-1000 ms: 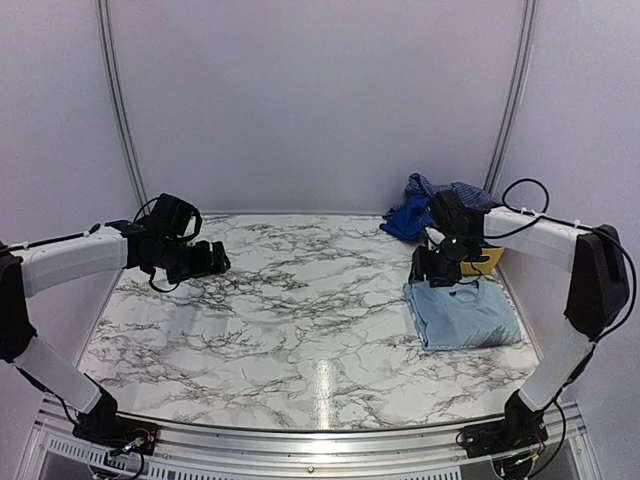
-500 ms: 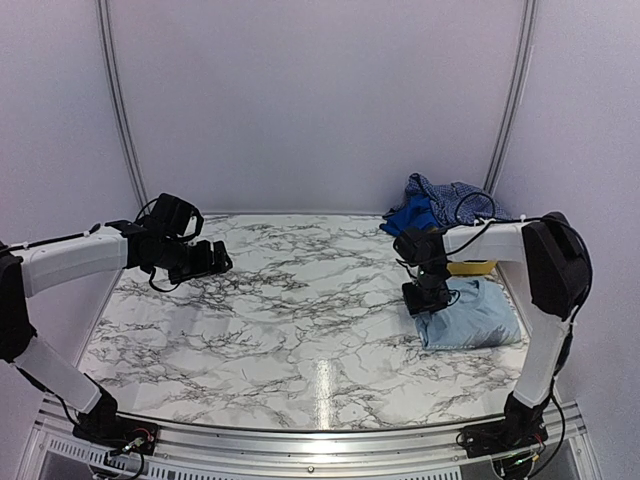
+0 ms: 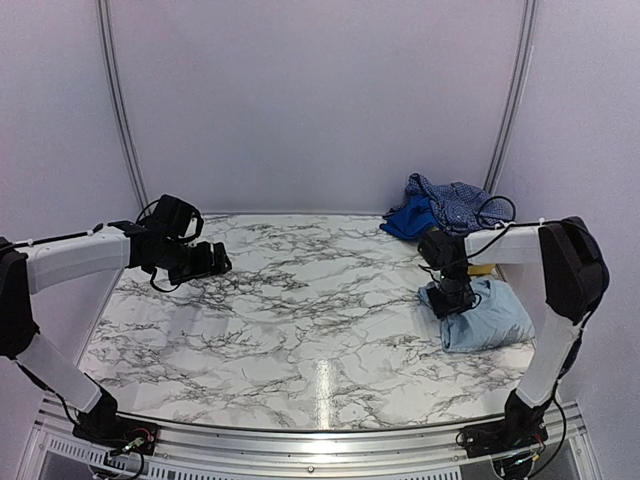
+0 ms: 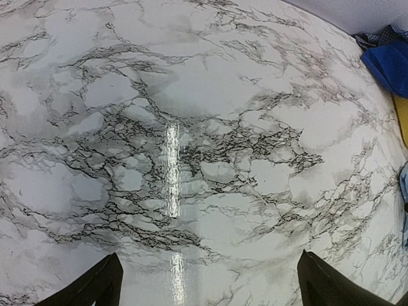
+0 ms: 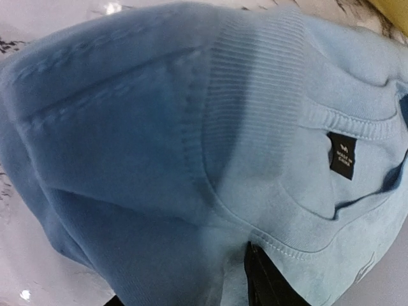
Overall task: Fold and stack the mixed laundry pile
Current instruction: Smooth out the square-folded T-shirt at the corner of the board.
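Note:
The pale sky-blue T-shirt [image 3: 492, 318] lies folded and bunched near the table's right edge. My right gripper [image 3: 455, 300] is pressed into its left side, and in the right wrist view the T-shirt [image 5: 159, 127] fills the frame. Cloth is bunched between the right gripper [image 5: 191, 290] and its dark fingers [image 5: 264, 280], which are still part open around it. A black neck label [image 5: 342, 155] shows. The rest of the laundry pile sits at the back right: a navy-and-white checked shirt [image 3: 455, 198] over a royal-blue piece [image 3: 408, 218]. My left gripper [image 3: 212, 260] hovers open at the left, holding nothing.
The left wrist view shows bare marble table [image 4: 191, 127] between the left gripper [image 4: 207, 290] tips, with the royal-blue piece [image 4: 389, 64] and a strip of the yellow basket [image 4: 403, 118] at its right edge. A yellow corner [image 5: 392, 9] also shows beyond the T-shirt.
My right gripper came down from the T-shirt's far edge to its left side and its jaws narrowed. The T-shirt bunched up and shifted right. The left arm stayed still.

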### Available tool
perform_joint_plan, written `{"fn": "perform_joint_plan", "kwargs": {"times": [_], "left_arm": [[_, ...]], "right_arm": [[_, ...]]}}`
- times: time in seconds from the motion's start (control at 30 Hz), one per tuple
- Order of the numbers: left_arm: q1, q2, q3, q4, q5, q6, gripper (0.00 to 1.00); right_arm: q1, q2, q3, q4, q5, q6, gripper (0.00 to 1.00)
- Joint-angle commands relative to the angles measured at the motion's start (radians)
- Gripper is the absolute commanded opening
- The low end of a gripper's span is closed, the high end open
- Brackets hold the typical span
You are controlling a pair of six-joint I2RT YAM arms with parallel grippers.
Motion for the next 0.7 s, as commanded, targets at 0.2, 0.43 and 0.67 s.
{"fn": "perform_joint_plan", "kwargs": {"times": [0.2,0.43,0.67], "left_arm": [[0.006,-0.005,0.022,0.018,0.009,0.018,0.99],[0.007,-0.074,0.042,0.017,-0.046,0.026,0.99],[0.006,-0.103,0.069,0.011,-0.095,0.000,0.99]], "right_arm": [[-0.015,-0.106,0.153,-0.092,-0.030,-0.050,0.68],[-0.029,-0.167,0.615,-0.099,0.066,-0.160,0.98],[-0.243,0.040,0.982,-0.087,-0.041,-0.202,0.99]]}}
